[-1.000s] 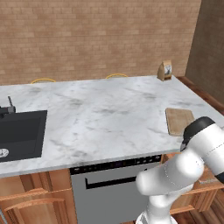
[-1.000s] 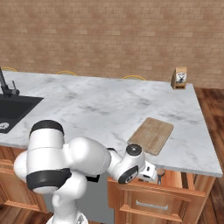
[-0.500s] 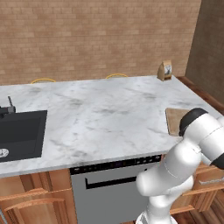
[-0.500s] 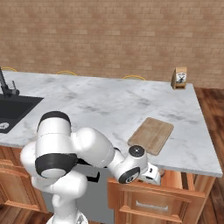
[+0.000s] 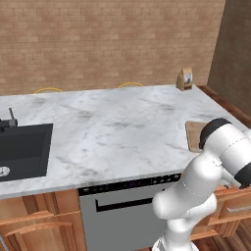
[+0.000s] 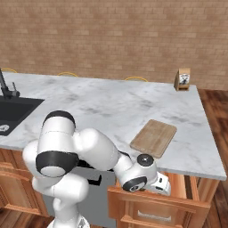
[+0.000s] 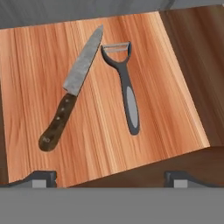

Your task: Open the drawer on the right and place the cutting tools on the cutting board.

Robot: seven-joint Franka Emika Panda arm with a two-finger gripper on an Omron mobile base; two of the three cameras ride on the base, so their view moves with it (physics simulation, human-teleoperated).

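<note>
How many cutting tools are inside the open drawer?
2. A knife lies slanted on the left of the drawer floor, and a peeler lies beside it on the right, their top ends close together. The drawer's edges are in frame, and I see nothing else inside.

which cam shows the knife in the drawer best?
Hand view. The knife lies flat on the open drawer floor beside the peeler, blade and dark handle unobstructed. From the base views I can't make the knife out; the right one shows the pulled-out drawer's front.
</note>
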